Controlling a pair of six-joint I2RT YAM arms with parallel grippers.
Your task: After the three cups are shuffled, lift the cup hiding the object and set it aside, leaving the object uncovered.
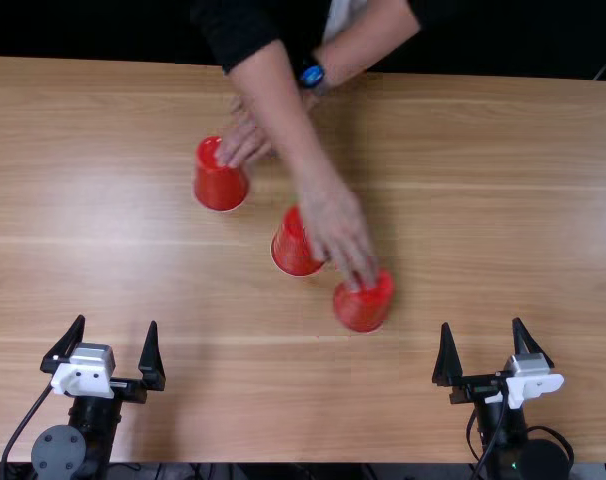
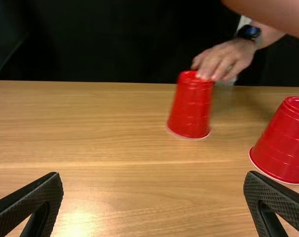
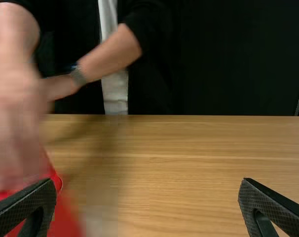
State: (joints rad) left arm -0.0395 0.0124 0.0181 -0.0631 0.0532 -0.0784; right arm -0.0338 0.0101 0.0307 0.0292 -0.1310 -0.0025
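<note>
- Top view: three red cups stand mouth-down on the light wooden worktop point(image 1: 503, 150), in a slanting line from far left to near right.
- Left of the middle stands the far cup point(image 1: 220, 178), and a person's hand point(image 1: 245, 140) rests its fingertips on the upturned base; in the left wrist view this cup sits flat on its rim.
- Nearer in, the middle cup point(image 1: 291, 248) stands between the near cup point(image 1: 363, 304) and the far cup.
- Reaching over the middle cup, the person's other hand point(image 1: 343, 238) presses on the near cup's base.
- At the worktop's near edge the left gripper point(image 1: 115, 323) has its fingers spread wide with nothing between them.
- Also at the near edge, the right gripper point(image 1: 481, 326) is spread wide and holds nothing, with the near cup forward and to its left.
- Which cup covers the object cannot be told.
</note>
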